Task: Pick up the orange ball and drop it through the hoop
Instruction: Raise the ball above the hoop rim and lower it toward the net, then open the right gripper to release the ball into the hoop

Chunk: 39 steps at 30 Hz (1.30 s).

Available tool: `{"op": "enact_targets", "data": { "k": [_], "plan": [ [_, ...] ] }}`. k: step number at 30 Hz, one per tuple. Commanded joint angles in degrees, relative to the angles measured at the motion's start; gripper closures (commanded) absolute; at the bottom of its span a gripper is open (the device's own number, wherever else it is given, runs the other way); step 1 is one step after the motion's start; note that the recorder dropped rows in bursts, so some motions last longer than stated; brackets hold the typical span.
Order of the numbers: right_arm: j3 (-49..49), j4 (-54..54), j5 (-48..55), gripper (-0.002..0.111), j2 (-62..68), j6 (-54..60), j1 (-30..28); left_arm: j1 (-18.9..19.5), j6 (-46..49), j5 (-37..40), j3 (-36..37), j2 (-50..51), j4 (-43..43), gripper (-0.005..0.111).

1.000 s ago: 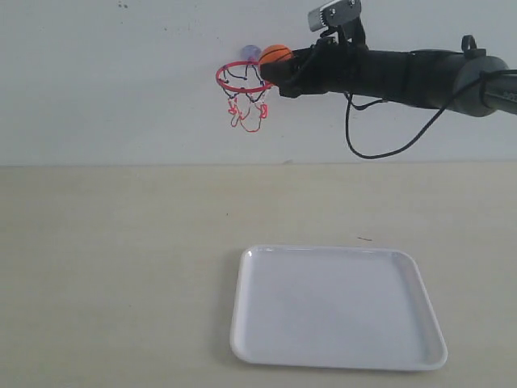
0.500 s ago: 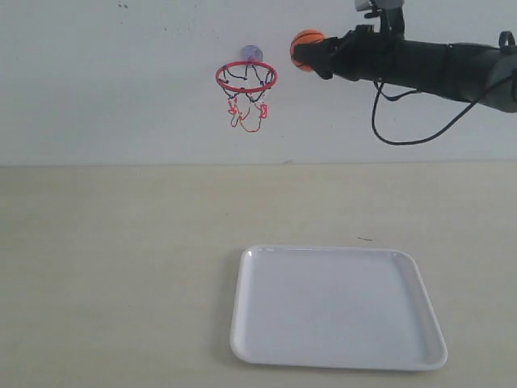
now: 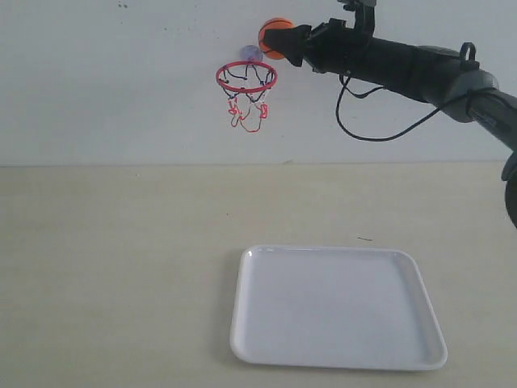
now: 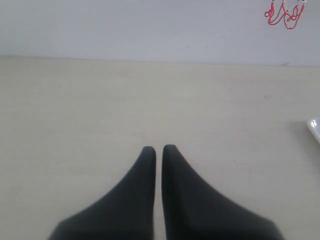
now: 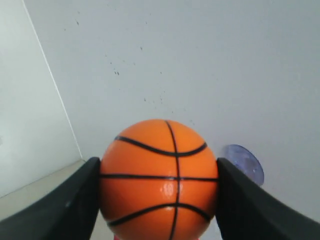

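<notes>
Exterior view: off the arms, in front, facing the wall (image 3: 121,81) across the tabletop (image 3: 121,242), tilted slightly down, middle range.
Left wrist view: behind the left hand (image 4: 159,150), low over the tabletop, facing the wall; the hoop (image 4: 285,15) net is far ahead of the hand.
Right wrist view: behind the right hand (image 5: 158,165), high up, close to the wall; the ball (image 5: 159,175) is very near the lens.
Shared: exterior and left wrist both take in the tabletop, net and tray (image 4: 315,125) edge. Exterior and right wrist both take in the ball and suction cup (image 5: 245,162).

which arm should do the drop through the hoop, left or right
Right: the right pincer grips the ball high beside the hoop, just above its rim. The left pincer is shut, empty, low over the table.
</notes>
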State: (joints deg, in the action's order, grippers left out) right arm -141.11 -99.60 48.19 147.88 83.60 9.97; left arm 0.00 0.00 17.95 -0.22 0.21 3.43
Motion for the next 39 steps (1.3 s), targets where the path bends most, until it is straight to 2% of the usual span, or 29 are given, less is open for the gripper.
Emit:
{"op": "enact_targets", "data": {
  "k": [1,13,25,27,29,34,35,37,39],
  "plan": [
    [-1.8,-0.3,0.0,0.108,1.1,0.9,0.6,0.0,-0.3,0.1,0.2,-0.2,0.3,0.103],
    [-1.8,2.5,-10.2,0.108,1.5,8.6,6.5,0.0,-0.3,0.1,0.2,-0.2,0.3,0.103],
    [-1.8,3.2,-18.2,0.107,1.5,6.2,6.6,0.0,-0.3,0.1,0.2,-0.2,0.3,0.103],
    [-1.8,5.2,-18.1,0.102,1.5,3.9,6.6,0.0,-0.3,0.1,0.2,-0.2,0.3,0.103],
    [-1.8,8.9,-17.7,0.089,1.4,0.8,6.6,0.0,-0.3,0.1,0.2,-0.2,0.3,0.103],
    [-1.8,11.0,-18.9,0.035,1.4,-5.2,6.6,0.0,-0.3,0.1,0.2,-0.2,0.3,0.103],
    [-1.8,11.0,-19.4,0.029,1.4,-5.2,6.6,0.0,-0.3,0.1,0.2,-0.2,0.3,0.103],
    [-1.8,11.0,-19.4,0.032,1.3,-5.0,6.6,0.0,-0.3,0.1,0.2,-0.2,0.3,0.103],
    [-1.8,11.0,-19.4,0.041,1.3,-5.0,6.6,0.0,-0.3,0.1,0.2,-0.2,0.3,0.103]
  ]
}}
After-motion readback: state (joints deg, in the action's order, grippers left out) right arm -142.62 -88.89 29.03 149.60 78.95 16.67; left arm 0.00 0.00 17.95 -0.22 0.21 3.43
